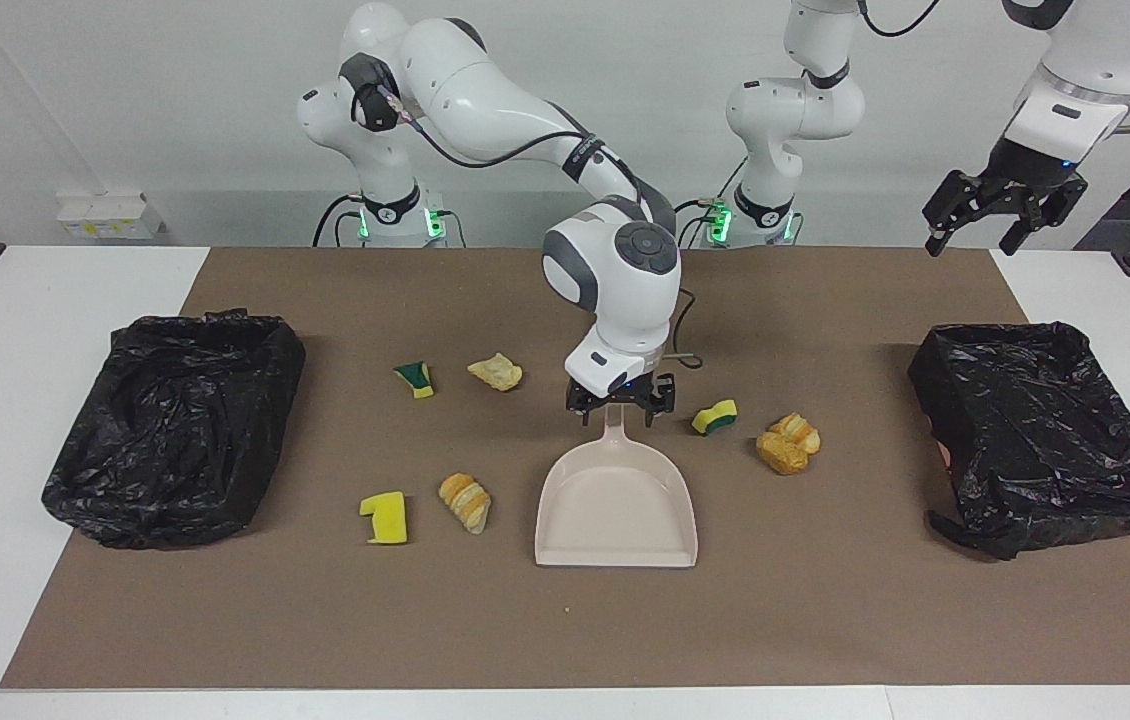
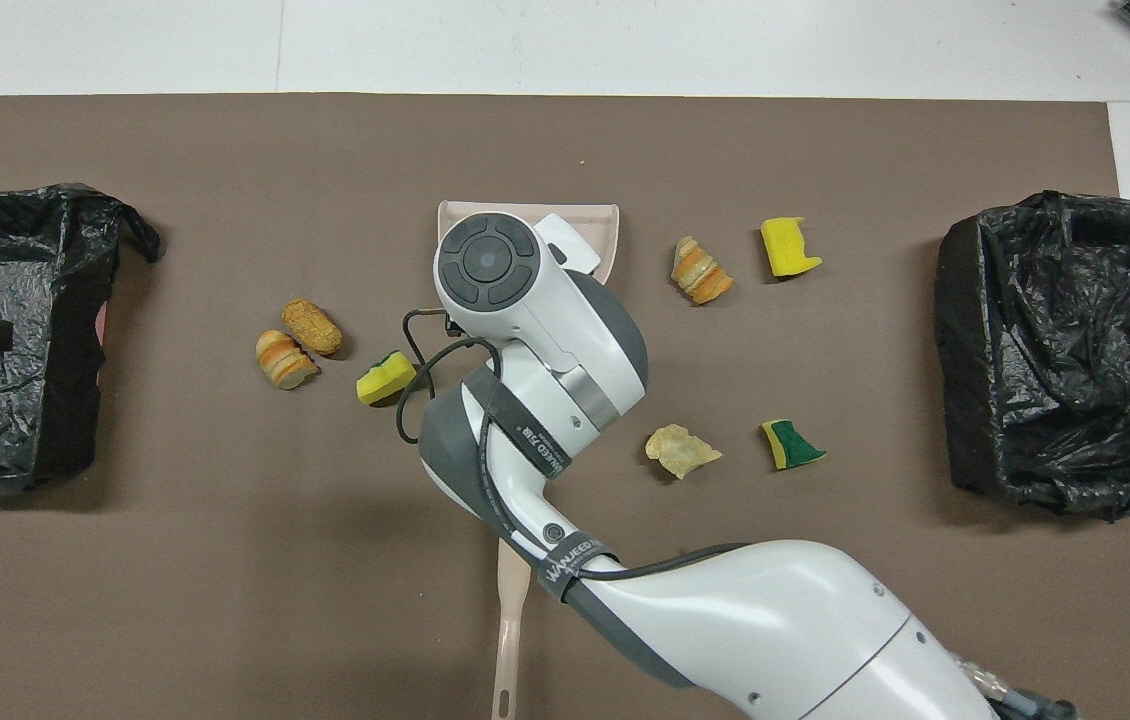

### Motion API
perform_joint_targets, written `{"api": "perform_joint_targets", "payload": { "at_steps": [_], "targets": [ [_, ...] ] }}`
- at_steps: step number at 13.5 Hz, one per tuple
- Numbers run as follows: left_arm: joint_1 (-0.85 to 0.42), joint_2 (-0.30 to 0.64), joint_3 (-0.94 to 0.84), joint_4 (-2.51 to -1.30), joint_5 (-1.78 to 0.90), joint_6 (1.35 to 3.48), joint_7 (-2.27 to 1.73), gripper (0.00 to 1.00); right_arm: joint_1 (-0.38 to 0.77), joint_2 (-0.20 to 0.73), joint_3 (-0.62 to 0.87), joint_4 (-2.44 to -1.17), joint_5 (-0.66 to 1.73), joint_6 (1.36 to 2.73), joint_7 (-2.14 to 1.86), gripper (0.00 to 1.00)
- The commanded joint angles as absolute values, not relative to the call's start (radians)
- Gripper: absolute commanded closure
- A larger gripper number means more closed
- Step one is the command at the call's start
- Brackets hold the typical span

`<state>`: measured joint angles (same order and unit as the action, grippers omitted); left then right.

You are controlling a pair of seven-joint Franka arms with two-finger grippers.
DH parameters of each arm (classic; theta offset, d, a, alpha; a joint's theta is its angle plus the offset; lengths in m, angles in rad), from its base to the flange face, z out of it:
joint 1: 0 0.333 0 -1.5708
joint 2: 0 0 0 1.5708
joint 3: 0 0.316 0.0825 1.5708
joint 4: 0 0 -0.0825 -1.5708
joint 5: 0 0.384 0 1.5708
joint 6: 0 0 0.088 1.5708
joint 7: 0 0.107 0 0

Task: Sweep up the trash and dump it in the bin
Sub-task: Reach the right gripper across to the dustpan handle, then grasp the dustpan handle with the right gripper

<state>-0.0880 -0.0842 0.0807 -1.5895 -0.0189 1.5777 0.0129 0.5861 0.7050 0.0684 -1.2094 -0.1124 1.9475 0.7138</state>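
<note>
Trash pieces [image 1: 470,502] lie scattered on the brown mat [image 1: 825,620] of the bench, around the beige dustpan [image 1: 617,515] and between two black-lined bins [image 1: 175,425]. Right end effector [image 1: 620,402] hovers over the dustpan handle, fingers spread. Left end effector [image 1: 1003,205] waits, spread, above the bench edge.

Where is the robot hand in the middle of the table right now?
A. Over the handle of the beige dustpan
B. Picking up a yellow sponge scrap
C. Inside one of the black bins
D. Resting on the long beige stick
A: in the facing view the right gripper hangs right at the handle end of the beige dustpan, away from both bins.
</note>
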Motion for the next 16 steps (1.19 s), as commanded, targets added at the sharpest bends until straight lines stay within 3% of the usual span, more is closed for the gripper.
{"api": "perform_joint_targets", "payload": {
  "at_steps": [1,4,6,11,12,15,16],
  "targets": [
    [-0.1,-0.094,0.072,-1.591,-0.006,1.574,0.002,0.0,0.586,0.683,0.072,-1.262,-0.123,1.982,0.715,0.0],
    [-0.106,-0.1,0.031,-1.603,-0.014,1.569,0.008,0.0,0.588,0.641,0.072,-1.348,-0.124,2.023,0.713,0.01],
    [-0.106,-0.1,0.029,-1.603,-0.015,1.58,0.009,0.0,0.588,0.64,0.072,-1.351,-0.123,2.023,0.713,0.1],
    [-0.104,-0.109,0.031,-1.618,-0.015,1.574,0.017,0.0,0.588,0.638,0.072,-1.35,-0.117,2.016,0.713,0.64],
    [-0.104,-0.109,0.031,-1.618,-0.015,1.572,0.017,0.0,0.588,0.638,0.072,-1.35,-0.115,2.017,0.713,0.7],
    [-0.103,-0.11,0.031,-1.632,-0.015,1.569,0.017,0.0,0.588,0.638,0.072,-1.351,-0.114,2.02,0.713,0.71],
    [-0.103,-0.118,0.031,-1.637,-0.015,1.574,0.017,0.0,0.588,0.638,0.072,-1.35,-0.115,2.019,0.713,0.82]
  ]
}}
